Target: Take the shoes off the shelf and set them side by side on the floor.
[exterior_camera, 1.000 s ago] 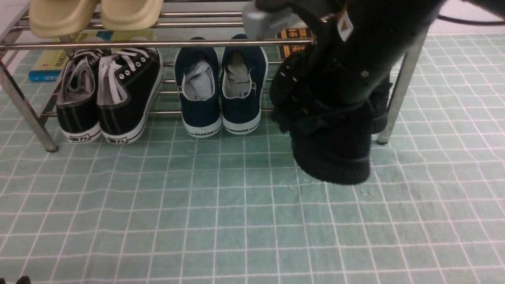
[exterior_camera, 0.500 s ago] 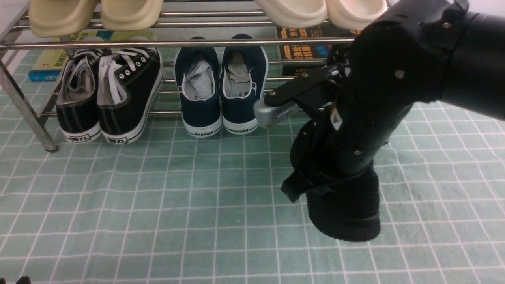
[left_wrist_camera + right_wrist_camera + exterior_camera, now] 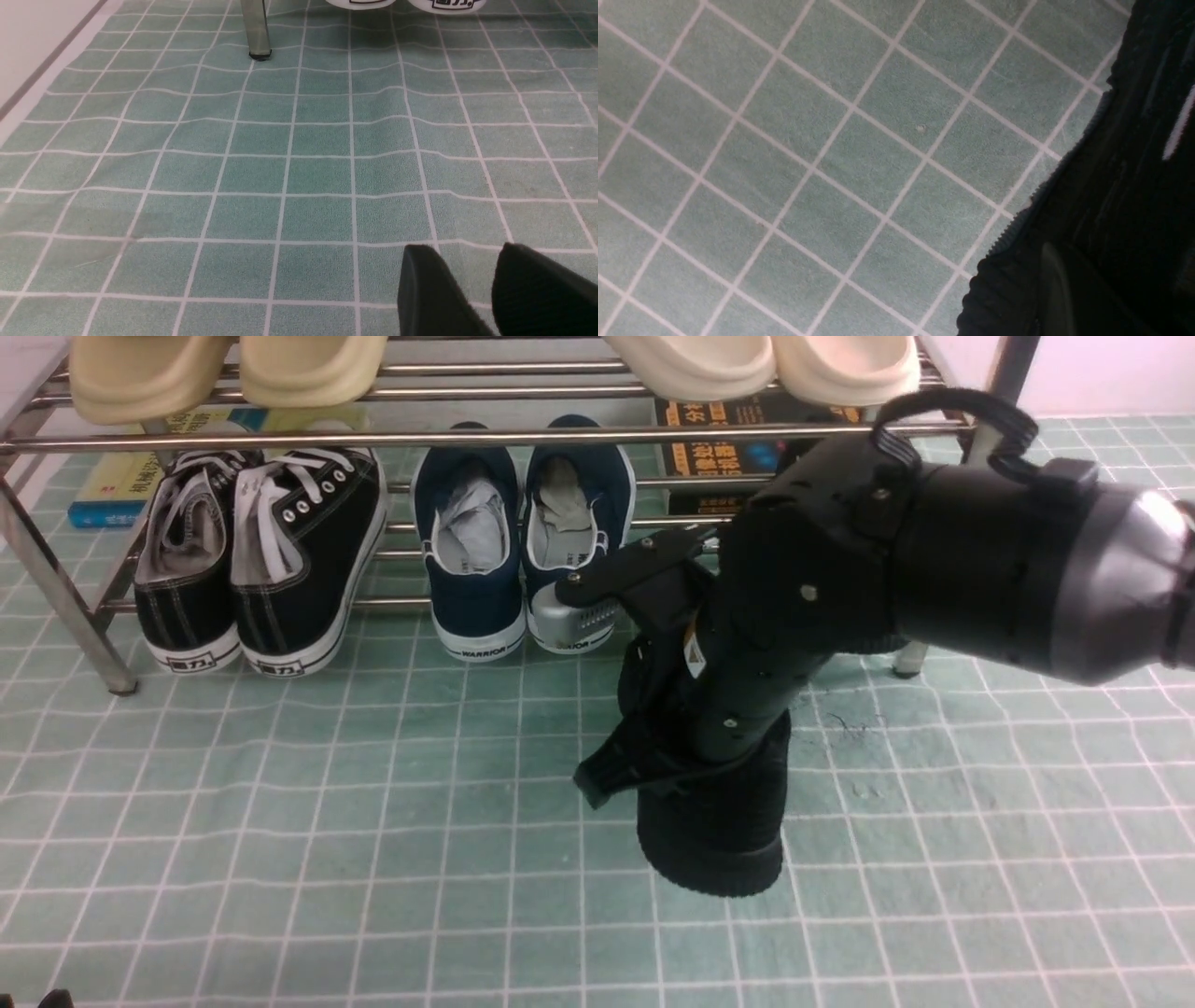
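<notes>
Now the right gripper (image 3: 681, 761), clamped shut on one black shoe (image 3: 719, 840), is carrying it clear of the shelf (image 3: 280, 439). Over the last second the shoe has been dropping away from the lower tier and is now swinging left, hanging end-down low over the floor (image 3: 373, 859) in front of the shelf. Cannot tell if it is touching down yet. So the first shoe is getting close to placed but is still needing to be laid flat. Its partner is hiding behind the arm, and the left gripper (image 3: 462, 249) is waiting, fingers apart, holding nothing.
</notes>
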Tool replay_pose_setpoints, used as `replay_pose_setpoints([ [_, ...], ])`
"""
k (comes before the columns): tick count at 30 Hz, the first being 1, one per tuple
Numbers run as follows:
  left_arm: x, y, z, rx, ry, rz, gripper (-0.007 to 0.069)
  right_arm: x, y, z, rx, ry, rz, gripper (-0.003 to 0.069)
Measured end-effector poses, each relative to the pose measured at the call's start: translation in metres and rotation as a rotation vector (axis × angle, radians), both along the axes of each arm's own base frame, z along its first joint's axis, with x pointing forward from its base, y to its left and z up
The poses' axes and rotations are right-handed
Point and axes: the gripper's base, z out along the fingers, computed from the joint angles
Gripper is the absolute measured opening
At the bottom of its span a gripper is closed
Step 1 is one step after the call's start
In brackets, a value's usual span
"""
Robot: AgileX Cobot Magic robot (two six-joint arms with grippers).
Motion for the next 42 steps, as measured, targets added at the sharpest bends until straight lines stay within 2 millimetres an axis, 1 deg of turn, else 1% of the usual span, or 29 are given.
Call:
replay_pose_setpoints([
  [3, 0.0, 0.0, 0.0, 0.0, 0.0, 0.0, 0.0242, 0.003, 0.006, -0.011, 0.007, 0.015, -0.012, 0.0016],
  [4, 0.0, 0.0, 0.0, 0.0, 0.0, 0.0, 0.0242, 0.003, 0.006, -0.012, 0.009, 0.015, -0.011, 0.0017],
  [7, 0.0, 0.0, 0.0, 0.0, 0.0, 0.0, 0.0242, 0.007, 0.013, -0.028, 0.007, 0.029, -0.024, 0.0026],
  [9, 0.0, 0.0, 0.0, 0.0, 0.0, 0.0, 0.0242, 0.007, 0.015, -0.031, 0.009, 0.034, -0.034, 0.0032],
  [10, 0.0, 0.0, 0.0, 0.0, 0.0, 0.0, 0.0242, 0.01, 0.016, -0.035, 0.012, 0.027, -0.05, 0.0055],
  [11, 0.0, 0.0, 0.0, 0.0, 0.0, 0.0, 0.0242, 0.012, 0.015, -0.035, 0.013, 0.01, -0.054, 0.0071],
  [13, 0.0, 0.0, 0.0, 0.0, 0.0, 0.0, 0.0242, 0.016, 0.014, -0.035, 0.02, -0.011, -0.065, 0.0128],
  [14, 0.0, 0.0, 0.0, 0.0, 0.0, 0.0, 0.0242, 0.017, 0.014, -0.035, 0.022, -0.018, -0.067, 0.0158],
  [15, 0.0, 0.0, 0.0, 0.0, 0.0, 0.0, 0.0242, 0.018, 0.013, -0.035, 0.026, -0.023, -0.069, 0.0207],
  [16, 0.0, 0.0, 0.0, 0.0, 0.0, 0.0, 0.0242, 0.018, 0.013, -0.035, 0.025, -0.024, -0.069, 0.0216],
  [17, 0.0, 0.0, 0.0, 0.0, 0.0, 0.0, 0.0242, 0.018, 0.013, -0.034, 0.023, -0.018, -0.07, 0.0294],
  [18, 0.0, 0.0, 0.0, 0.0, 0.0, 0.0, 0.0242, 0.018, 0.013, -0.033, 0.019, -0.009, -0.072, 0.0335],
  [19, 0.0, 0.0, 0.0, 0.0, 0.0, 0.0, 0.0242, 0.018, 0.013, -0.033, 0.017, -0.007, -0.072, 0.0335],
  [20, 0.0, 0.0, 0.0, 0.0, 0.0, 0.0, 0.0242, 0.017, 0.013, -0.027, 0.008, 0.009, -0.074, 0.0384],
  [21, 0.0, 0.0, 0.0, 0.0, 0.0, 0.0, 0.0242, 0.016, 0.012, -0.02, -0.004, 0.02, -0.073, 0.0417],
  [22, 0.0, 0.0, 0.0, 0.0, 0.0, 0.0, 0.0242, 0.016, 0.012, -0.018, -0.006, 0.022, -0.072, 0.0426],
  [23, 0.0, 0.0, 0.0, 0.0, 0.0, 0.0, 0.0242, 0.014, 0.01, -0.002, -0.029, 0.03, -0.054, 0.0451],
  [25, 0.0, 0.0, 0.0, 0.0, 0.0, 0.0, 0.0242, 0.013, 0.007, 0.02, -0.062, 0.019, -0.016, 0.0464],
  [28, 0.0, 0.0, 0.0, 0.0, 0.0, 0.0, 0.0242, 0.013, 0.001, 0.048, -0.11, -0.022, 0.037, 0.047],
  [30, 0.0, 0.0, 0.0, 0.0, 0.0, 0.0, 0.0242, 0.017, -0.005, 0.06, -0.128, -0.056, 0.039, 0.047],
  [31, 0.0, 0.0, 0.0, 0.0, 0.0, 0.0, 0.0242, 0.019, -0.007, 0.062, -0.131, -0.067, 0.034, 0.047],
  [32, 0.0, 0.0, 0.0, 0.0, 0.0, 0.0, 0.0242, 0.028, -0.015, 0.069, -0.143, -0.108, 0.009, 0.047],
  [33, 0.0, 0.0, 0.0, 0.0, 0.0, 0.0, 0.0242, 0.031, -0.018, 0.07, -0.147, -0.116, 0.0, 0.047],
  [35, 0.0, 0.0, 0.0, 0.0, 0.0, 0.0, 0.0242, 0.048, -0.035, 0.072, -0.15, -0.158, -0.072, 0.047],
  [38, 0.0, 0.0, 0.0, 0.0, 0.0, 0.0, 0.0242, 0.068, -0.054, 0.071, -0.136, -0.197, -0.156, 0.047],
  [40, 0.0, 0.0, 0.0, 0.0, 0.0, 0.0, 0.0242, 0.083, -0.064, 0.068, -0.116, -0.224, -0.204, 0.047],
  [41, 0.0, 0.0, 0.0, 0.0, 0.0, 0.0, 0.0242, 0.095, -0.074, 0.065, -0.1, -0.244, -0.239, 0.047],
  [42, 0.0, 0.0, 0.0, 0.0, 0.0, 0.0, 0.0242, 0.103, -0.078, 0.062, -0.091, -0.263, -0.256, 0.0471],
])
